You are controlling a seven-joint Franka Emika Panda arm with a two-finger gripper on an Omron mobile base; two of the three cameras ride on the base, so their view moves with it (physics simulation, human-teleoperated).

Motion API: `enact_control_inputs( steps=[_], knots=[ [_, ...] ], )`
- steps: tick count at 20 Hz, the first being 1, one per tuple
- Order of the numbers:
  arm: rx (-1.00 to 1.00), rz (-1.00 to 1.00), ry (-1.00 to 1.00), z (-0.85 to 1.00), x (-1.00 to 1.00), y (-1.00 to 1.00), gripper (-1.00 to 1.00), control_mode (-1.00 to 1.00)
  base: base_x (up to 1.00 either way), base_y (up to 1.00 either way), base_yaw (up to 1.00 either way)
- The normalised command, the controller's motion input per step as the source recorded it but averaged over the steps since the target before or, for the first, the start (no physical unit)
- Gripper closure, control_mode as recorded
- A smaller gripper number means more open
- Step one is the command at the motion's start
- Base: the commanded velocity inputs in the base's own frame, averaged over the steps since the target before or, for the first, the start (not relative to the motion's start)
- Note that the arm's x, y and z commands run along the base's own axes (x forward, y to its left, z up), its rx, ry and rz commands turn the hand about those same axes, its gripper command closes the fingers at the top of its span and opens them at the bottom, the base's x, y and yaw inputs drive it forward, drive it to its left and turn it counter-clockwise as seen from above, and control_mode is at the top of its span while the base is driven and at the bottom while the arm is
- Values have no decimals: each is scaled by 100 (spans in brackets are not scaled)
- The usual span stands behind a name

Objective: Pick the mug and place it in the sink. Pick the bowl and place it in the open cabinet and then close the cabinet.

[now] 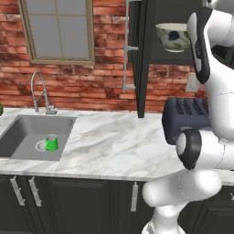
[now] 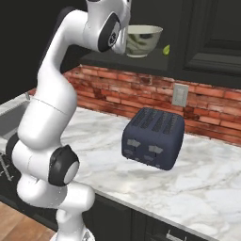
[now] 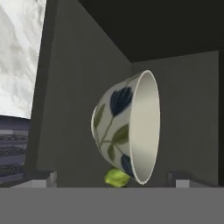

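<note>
Straight ahead of the fingertips, just beyond them, sits the round deep ceramic bowl (image 3: 127, 131), cream inside with blue flower and green leaf pattern outside, on the shelf of the tall black wall cabinet (image 1: 141, 59). Gripper (image 3: 113, 181) is spread wide with nothing between the fingers; bowl looks released, not held. Hand view is rolled, so the bowl's rim reads as sideways there; base views show it upright on the shelf, mouth up. A small yellow-green object (image 3: 116, 177) lies right by the bowl's base, nearest the fingers.

Small bright green mug (image 1: 51, 142) stands in the grey recessed sink (image 1: 27, 132), well off to the side of the hand and far below it.

My read: both placements done, door close remains. Black cabinet door with its long silver bar handle (image 1: 126, 50) stands edge-on beside the hand, toward the sink side, so the hand needs to back out and push from there.

No readable brand, label or writing anywhere, including the dark blue four-slot toaster (image 2: 153, 137).
</note>
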Motion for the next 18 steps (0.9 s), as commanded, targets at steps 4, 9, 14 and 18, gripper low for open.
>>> enact_control_inputs(
  steps=[4,9,14,18],
  knots=[
    [-9,6,13,0,-100,0,-100,-100,0,0,0],
    [-22,18,15,0,-100,14,-100,-100,0,0,0],
    [-23,23,5,0,-100,2,-100,-100,0,0,0],
    [-33,30,0,11,-100,28,-100,-100,0,0,0]
  ],
)
